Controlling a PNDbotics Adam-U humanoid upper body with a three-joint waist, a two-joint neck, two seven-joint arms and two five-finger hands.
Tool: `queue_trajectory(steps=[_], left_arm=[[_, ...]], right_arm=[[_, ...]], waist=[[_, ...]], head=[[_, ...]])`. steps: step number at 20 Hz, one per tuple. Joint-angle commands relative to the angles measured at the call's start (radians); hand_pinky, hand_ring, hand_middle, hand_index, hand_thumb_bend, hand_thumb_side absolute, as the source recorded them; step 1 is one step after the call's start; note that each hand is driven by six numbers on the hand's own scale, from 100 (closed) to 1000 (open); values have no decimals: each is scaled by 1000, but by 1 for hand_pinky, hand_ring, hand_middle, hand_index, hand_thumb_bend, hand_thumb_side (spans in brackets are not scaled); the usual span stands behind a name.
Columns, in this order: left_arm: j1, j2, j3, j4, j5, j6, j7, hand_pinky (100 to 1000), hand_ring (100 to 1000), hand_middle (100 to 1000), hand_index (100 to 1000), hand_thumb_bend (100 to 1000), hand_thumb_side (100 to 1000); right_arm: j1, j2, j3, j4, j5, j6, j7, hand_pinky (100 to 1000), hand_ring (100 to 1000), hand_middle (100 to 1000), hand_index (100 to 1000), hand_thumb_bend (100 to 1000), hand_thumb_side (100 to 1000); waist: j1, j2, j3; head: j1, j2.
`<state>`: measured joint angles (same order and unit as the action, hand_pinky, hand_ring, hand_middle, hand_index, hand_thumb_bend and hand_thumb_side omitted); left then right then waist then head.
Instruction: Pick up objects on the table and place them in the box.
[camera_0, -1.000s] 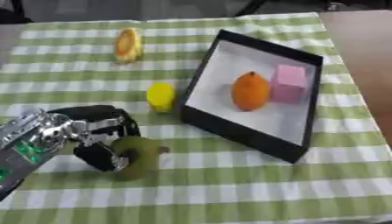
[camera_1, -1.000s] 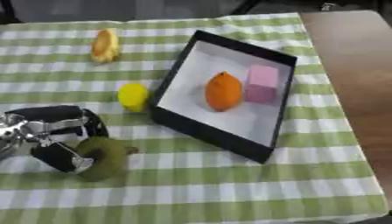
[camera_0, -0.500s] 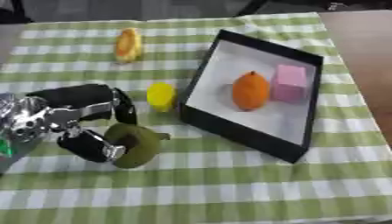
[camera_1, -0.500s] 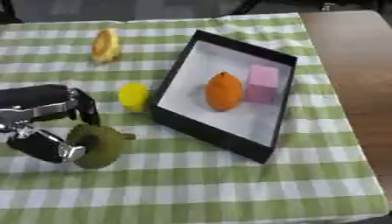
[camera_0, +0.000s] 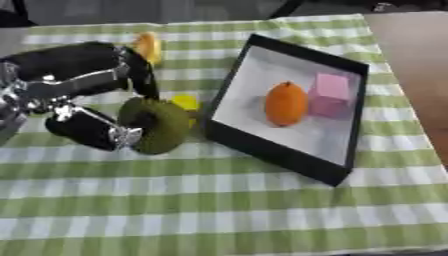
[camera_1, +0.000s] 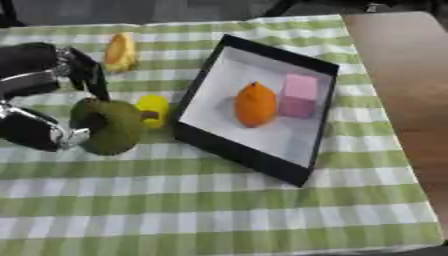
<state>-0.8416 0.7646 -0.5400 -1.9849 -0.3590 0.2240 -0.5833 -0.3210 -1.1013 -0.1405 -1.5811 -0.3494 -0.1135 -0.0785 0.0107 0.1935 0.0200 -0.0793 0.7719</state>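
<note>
A: Table (camera_0: 219, 200) first; green and white check cloth over most of it; bare brown wood along the right edge.

B: Next down, the box (camera_1: 194, 140); black walls, white floor, lying askew on the right half of the cloth; near corner points toward the lower right.

A: Left hand (camera_0: 83, 100); black with silver parts, coming in from the left edge; it sits left of the box, above the cloth; it does not touch the cloth.

B: Fingers?

A: Curled; upper fingers (camera_0: 136, 70) arch over the top, the thumb (camera_0: 87, 131) comes under from the lower left; between them a green pear-like fruit (camera_1: 109, 126), dull olive, dark hollow on its facing side.

B: So the green fruit is in the hand, outside the box; just beside the box's left wall, not over the rim.

A: Agreed. Inside the box: an orange fruit (camera_1: 255, 104), roughly centre of the white floor, a small tip at its top; a pink block (camera_1: 297, 95) right of it, close or touching, cannot tell which.

B: Small yellow object (camera_1: 153, 109); on the cloth between the green fruit and the box wall; partly hidden behind the fruit in the left eye view; shape unclear.

A: Far side of the cloth, an orange-yellow object (camera_1: 121, 51), oblong, upright-ish; near the knuckles of the hand; well apart from the box.

B: Right hand; shows in neither view.
</note>
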Motion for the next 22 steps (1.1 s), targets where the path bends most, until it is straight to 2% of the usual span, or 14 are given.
queue_trajectory(steps=[1,3,6,11,15,22], left_arm=[[-61,-50,18,-10,-28,17,5,674,677,588,631,100,124],[-94,-99,13,21,-55,41,3,679,677,587,629,100,131],[-154,-170,4,93,-90,36,21,680,677,587,629,100,114],[-238,-307,-12,240,-173,-33,62,678,675,586,629,100,100],[-250,-440,-8,405,-257,-94,111,677,673,583,625,100,118],[-253,-554,20,609,-376,-180,209,676,672,582,625,100,137]], right_arm=[[-19,-42,-15,-6,-9,-3,2,868,881,762,837,100,500],[-25,-43,-13,-9,-12,-3,4,868,880,761,836,100,498],[-29,-47,-14,-9,-14,-4,3,868,880,761,836,100,498],[-49,-53,-9,-7,-18,-5,6,867,879,760,836,100,482],[-75,-52,2,-12,-15,-6,14,867,878,760,835,100,466],[-88,-53,11,-11,-4,-5,19,866,877,759,835,100,459]], waist=[[-12,-14,-6],[-14,-15,-12],[-15,-14,-15],[-16,-11,-22],[-20,-4,-37],[-21,5,-51]], head=[[2,-2],[7,-2],[8,-2],[12,-2],[15,-2],[15,-2]])
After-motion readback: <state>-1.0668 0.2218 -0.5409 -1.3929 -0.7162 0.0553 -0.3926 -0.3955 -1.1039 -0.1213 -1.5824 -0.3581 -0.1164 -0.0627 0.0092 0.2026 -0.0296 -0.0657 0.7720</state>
